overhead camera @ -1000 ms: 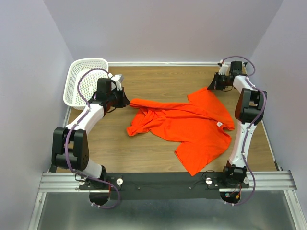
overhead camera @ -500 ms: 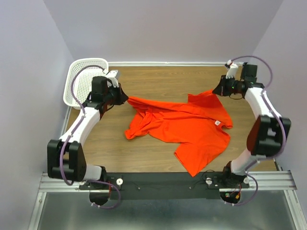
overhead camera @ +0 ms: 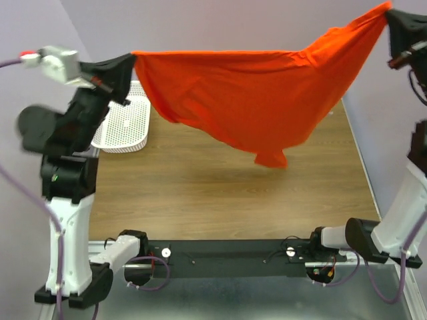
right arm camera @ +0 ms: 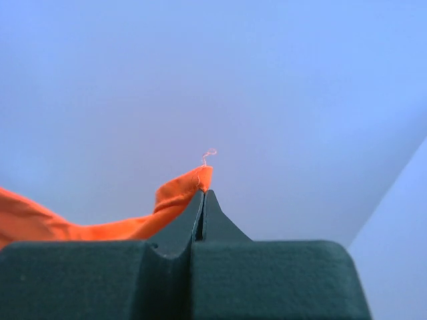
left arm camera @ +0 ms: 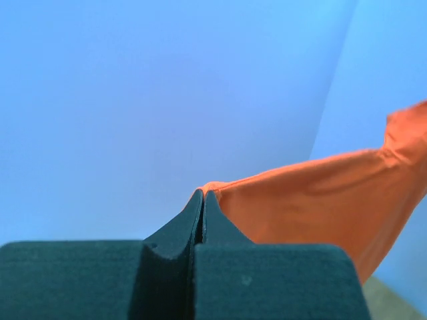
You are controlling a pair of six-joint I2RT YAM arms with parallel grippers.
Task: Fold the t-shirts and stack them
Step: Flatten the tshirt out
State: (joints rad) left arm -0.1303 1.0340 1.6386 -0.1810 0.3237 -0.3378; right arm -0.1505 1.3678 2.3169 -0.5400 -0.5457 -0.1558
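Observation:
The orange-red t-shirt hangs stretched in the air high above the table, held by two corners. My left gripper is shut on its left corner, up at the left. My right gripper is shut on its right corner, at the top right edge of the view. The shirt sags between them, with a point of cloth hanging lowest near the middle. In the left wrist view the shut gripper pinches the orange t-shirt. In the right wrist view the shut gripper pinches a corner of the t-shirt.
A white perforated basket stands at the table's back left, partly behind the left arm and the shirt. The wooden table lies below the shirt. Pale walls close in at the left, right and back.
Both arms have risen sharply and lifted the shirt off the table. It lay crumpled on the wood before; now it hangs spread between the two grippers.

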